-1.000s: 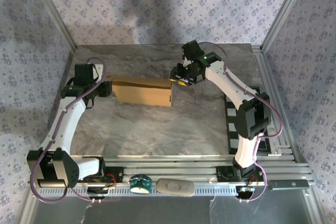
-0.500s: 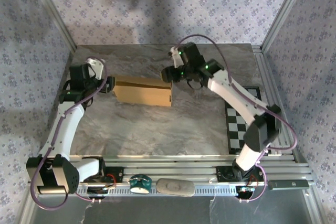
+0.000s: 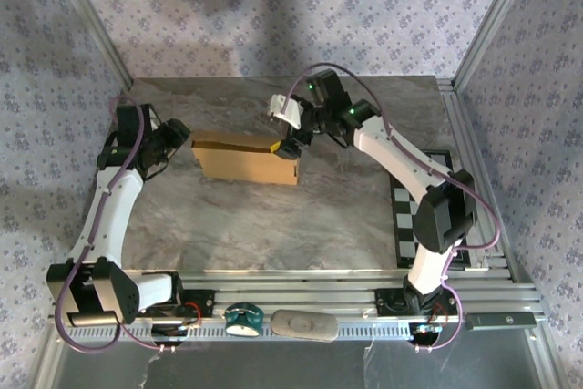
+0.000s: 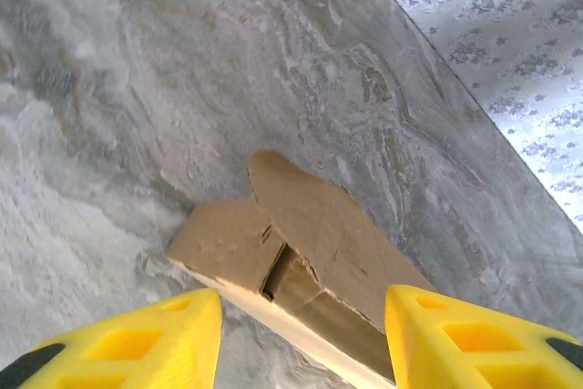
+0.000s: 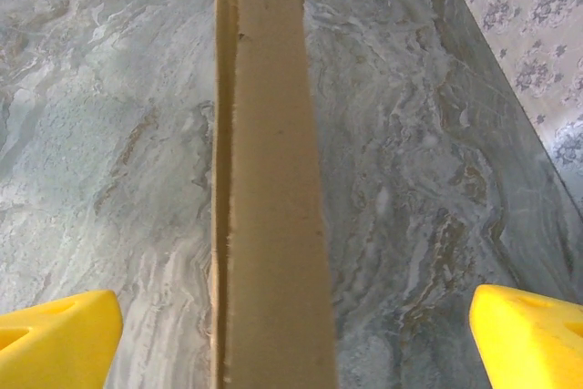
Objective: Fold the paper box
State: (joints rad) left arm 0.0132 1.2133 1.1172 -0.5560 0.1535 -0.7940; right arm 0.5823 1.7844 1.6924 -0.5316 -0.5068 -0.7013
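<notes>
Paper box [image 3: 248,158], tan cardboard, on marble desk [image 3: 273,225]
Left gripper [image 4: 301,321] open at one end flap; right gripper [image 5: 293,339] open wide, straddling the other end

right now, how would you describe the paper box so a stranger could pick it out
On the grey marbled table, look left of centre toward the far edge. The paper box lies there, a shallow tan-brown cardboard shape. It is plain and unprinted, unlike the black-and-white checkered board at the table's right edge.
</notes>
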